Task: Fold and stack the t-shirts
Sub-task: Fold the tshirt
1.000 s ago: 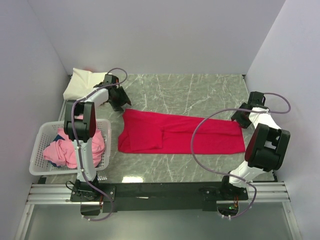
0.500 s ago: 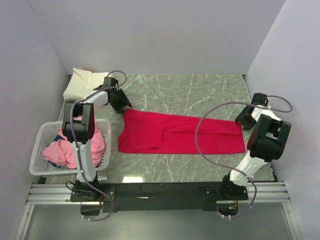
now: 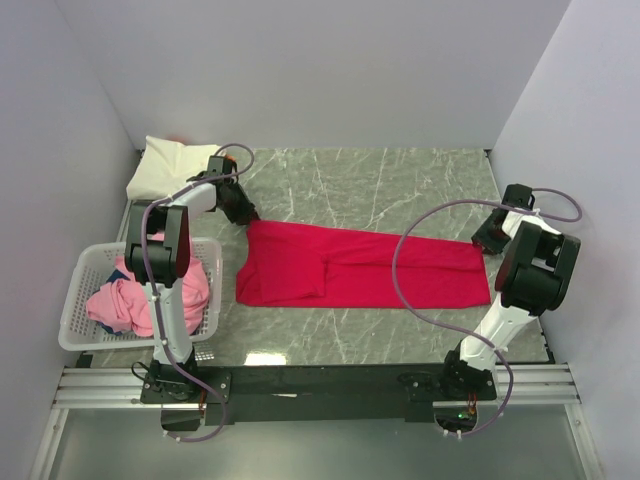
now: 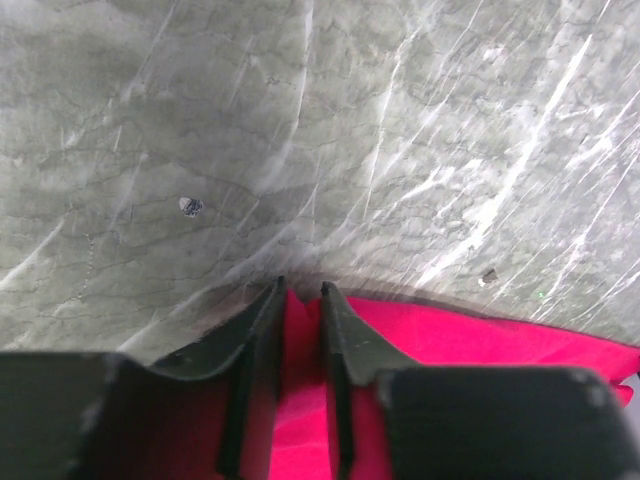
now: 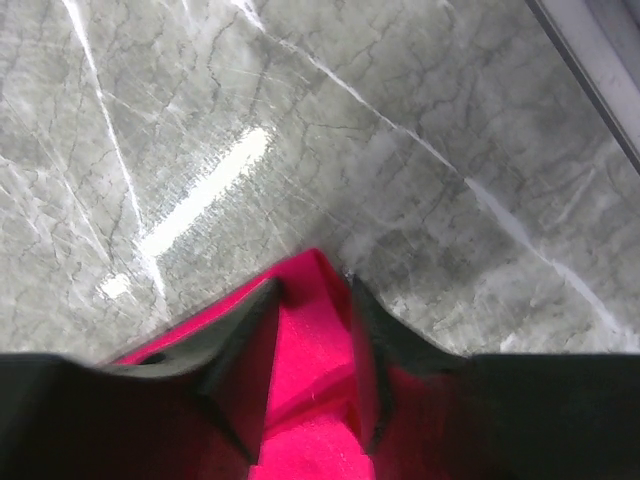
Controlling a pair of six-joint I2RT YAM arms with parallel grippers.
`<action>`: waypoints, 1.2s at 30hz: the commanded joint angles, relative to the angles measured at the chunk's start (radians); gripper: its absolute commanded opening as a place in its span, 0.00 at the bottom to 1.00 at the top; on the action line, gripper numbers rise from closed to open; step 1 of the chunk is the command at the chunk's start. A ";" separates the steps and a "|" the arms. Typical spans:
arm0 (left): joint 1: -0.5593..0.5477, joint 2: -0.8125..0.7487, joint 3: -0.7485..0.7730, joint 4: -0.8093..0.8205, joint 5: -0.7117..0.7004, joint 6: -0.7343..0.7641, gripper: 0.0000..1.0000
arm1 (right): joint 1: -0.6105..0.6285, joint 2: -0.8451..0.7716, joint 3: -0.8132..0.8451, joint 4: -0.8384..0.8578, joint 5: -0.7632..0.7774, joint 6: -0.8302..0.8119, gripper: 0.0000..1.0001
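Observation:
The crimson red t-shirt [image 3: 360, 268] lies folded into a long strip across the table. My left gripper [image 3: 243, 213] is at its far left corner; in the left wrist view [image 4: 303, 295] the fingers are closing on a pinch of the red cloth [image 4: 300, 400]. My right gripper [image 3: 487, 240] is at the far right corner; in the right wrist view [image 5: 312, 290] its fingers are closing on the red corner [image 5: 310, 350]. A cream-white t-shirt [image 3: 165, 165] lies folded at the back left with orange [image 3: 178, 140] peeking from behind it. Light pink t-shirts [image 3: 120, 300] are heaped in the basket.
The white lattice basket [image 3: 72, 305] stands at the left edge beside the left arm's base. Grey walls close in the marble table [image 3: 390, 185] on the back and both sides. The table's right edge rail [image 5: 600, 60] shows in the right wrist view.
My left gripper has shifted slightly at the red shirt's far left corner. My right gripper has shifted slightly onto the far right corner. The shirt has not moved.

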 commanded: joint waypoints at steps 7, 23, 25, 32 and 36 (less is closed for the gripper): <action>0.004 0.018 0.006 -0.006 -0.014 0.030 0.06 | -0.003 0.045 0.059 -0.010 0.028 -0.003 0.15; 0.030 0.058 0.112 -0.029 -0.053 0.073 0.01 | -0.003 0.085 0.152 -0.074 0.063 -0.018 0.00; 0.030 0.082 0.133 -0.021 -0.040 0.077 0.01 | -0.003 0.076 0.154 -0.079 0.057 -0.017 0.00; 0.029 0.199 0.345 -0.049 -0.088 0.119 0.01 | 0.011 0.051 0.154 -0.088 0.002 0.009 0.00; 0.030 0.250 0.443 -0.064 -0.100 0.139 0.06 | 0.024 0.051 0.168 -0.105 0.001 0.005 0.00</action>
